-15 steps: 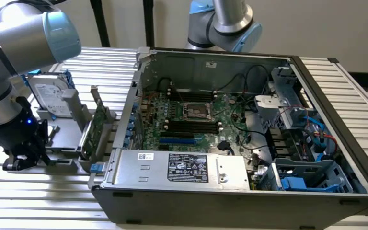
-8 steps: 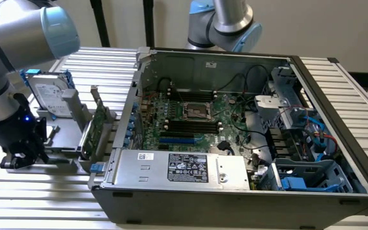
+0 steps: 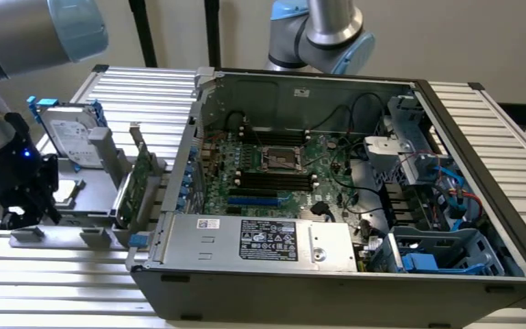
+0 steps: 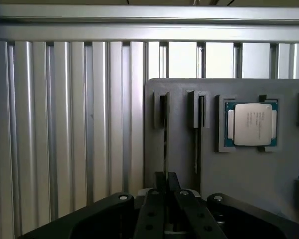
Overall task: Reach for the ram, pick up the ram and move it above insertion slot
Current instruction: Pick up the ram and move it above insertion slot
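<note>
Here's the ram [image 4: 165, 144] edge-on, just a thin dark line, chips too fine to make out, near end lost behind the claw [image 4: 167, 175]; claw body cut off at the wrist view's edge, arm [image 3: 7, 34] cropped at the exterior view's left

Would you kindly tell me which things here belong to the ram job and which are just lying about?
Job: gripper, ram stick, memory slots.
Lying about: hard drive, expansion card, processor chip, power supply.
</note>
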`<action>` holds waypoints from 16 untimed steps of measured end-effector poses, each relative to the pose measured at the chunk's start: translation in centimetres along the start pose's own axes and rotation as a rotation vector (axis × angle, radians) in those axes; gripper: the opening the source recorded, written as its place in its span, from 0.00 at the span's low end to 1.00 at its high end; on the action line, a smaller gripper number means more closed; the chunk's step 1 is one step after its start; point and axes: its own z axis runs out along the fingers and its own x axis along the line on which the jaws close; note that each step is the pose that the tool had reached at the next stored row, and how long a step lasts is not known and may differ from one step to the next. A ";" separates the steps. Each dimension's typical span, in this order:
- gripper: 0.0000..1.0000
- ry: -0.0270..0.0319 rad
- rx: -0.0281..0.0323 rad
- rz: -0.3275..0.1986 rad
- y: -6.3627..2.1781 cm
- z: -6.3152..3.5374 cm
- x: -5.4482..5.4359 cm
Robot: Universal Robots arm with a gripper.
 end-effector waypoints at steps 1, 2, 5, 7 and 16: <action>0.14 0.0002 -0.0014 0.000 -0.01 -0.47 0.0; 0.14 0.0002 -0.0023 0.000 -0.03 -0.92 0.0; 0.14 0.0002 -0.0032 0.000 -0.24 -2.29 0.0; 0.14 0.0001 -0.0036 0.000 -0.54 -3.19 -0.1; 0.14 -0.0043 -0.0075 -0.003 -3.46 -7.38 -0.2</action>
